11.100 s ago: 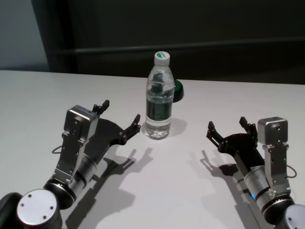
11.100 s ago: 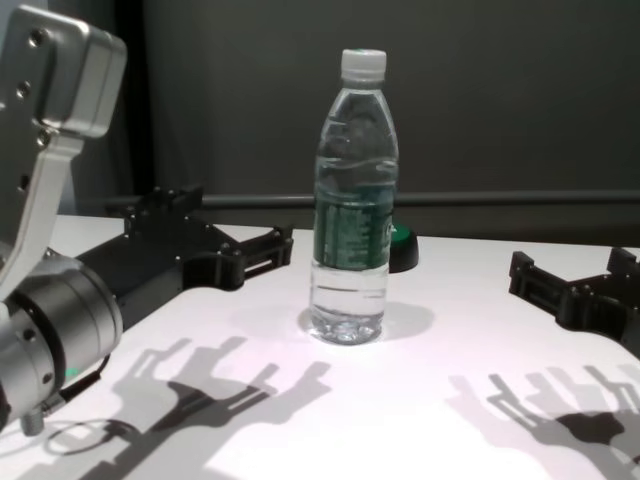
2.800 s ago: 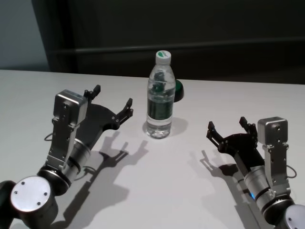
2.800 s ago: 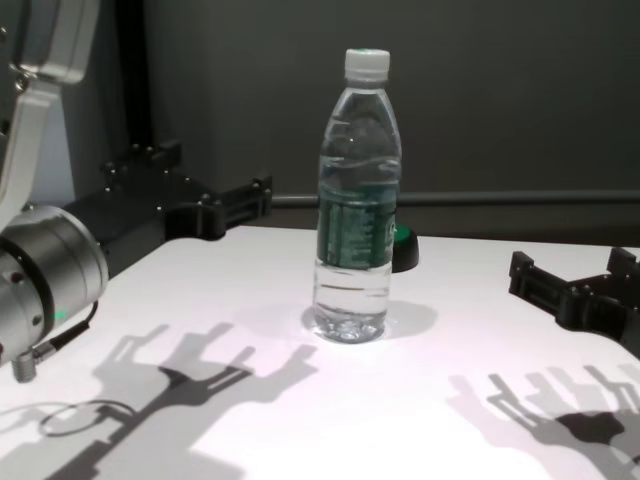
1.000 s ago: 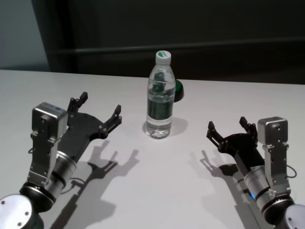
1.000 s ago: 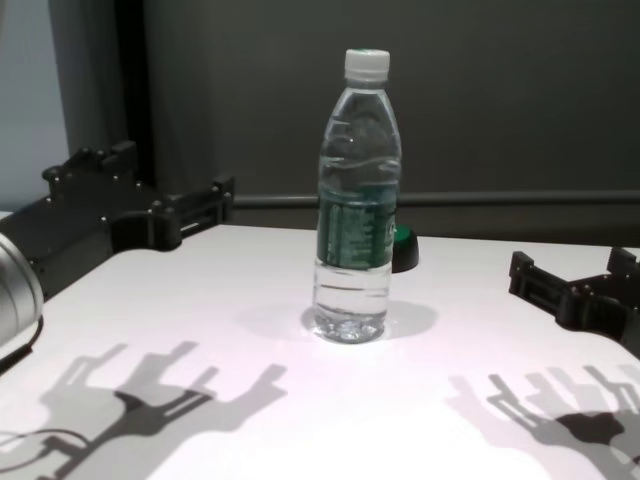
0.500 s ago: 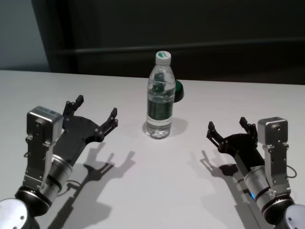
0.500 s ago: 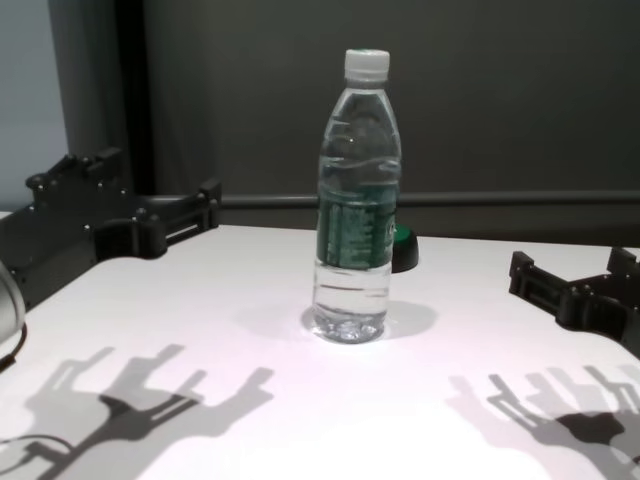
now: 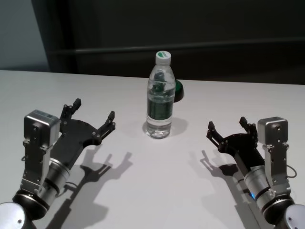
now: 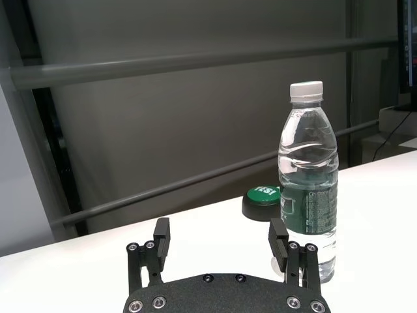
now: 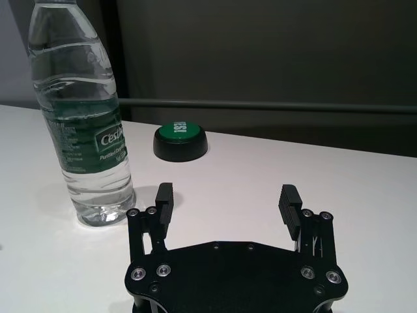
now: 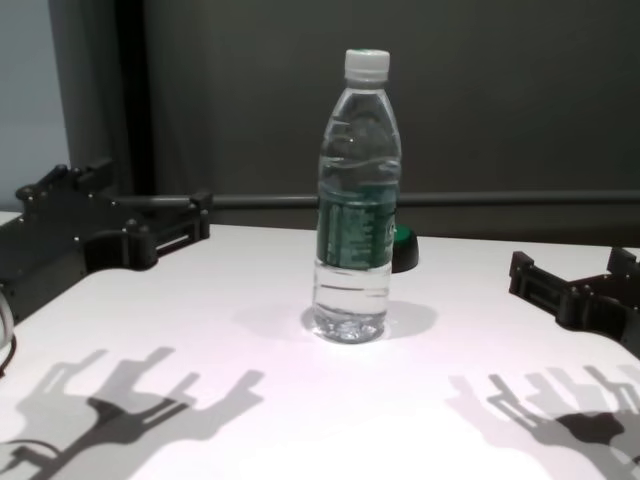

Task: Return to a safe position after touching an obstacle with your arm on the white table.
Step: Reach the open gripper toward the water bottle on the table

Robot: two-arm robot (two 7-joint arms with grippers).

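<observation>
Two claws are mine, and both hold nothing. My left claw hangs just above the white table, with its two fingers spread wide apart. My right claw sits low on the other side, fingers wide apart too, and that arm is just parked.

The water bottle is the thing I must keep away from. It stands straight up near the middle of the table, cap on top, with water in it. Nothing touches it. Just behind it sits a low black button with a green top.

From my left claw, the bottle is ahead and off toward my right side. There is a clear strip of bare table between my nearer finger and the bottle. In my left wrist view, the bottle looks close past one fingertip, but the head view shows a real gap. My right claw is about as far from the bottle on its side, and the bottle shows past one of its fingers as well.

I think I am close to done. The safe way for my left arm is back toward my body and away from the bottle. A tall bottle can tip, so I should not swing sideways toward it.
</observation>
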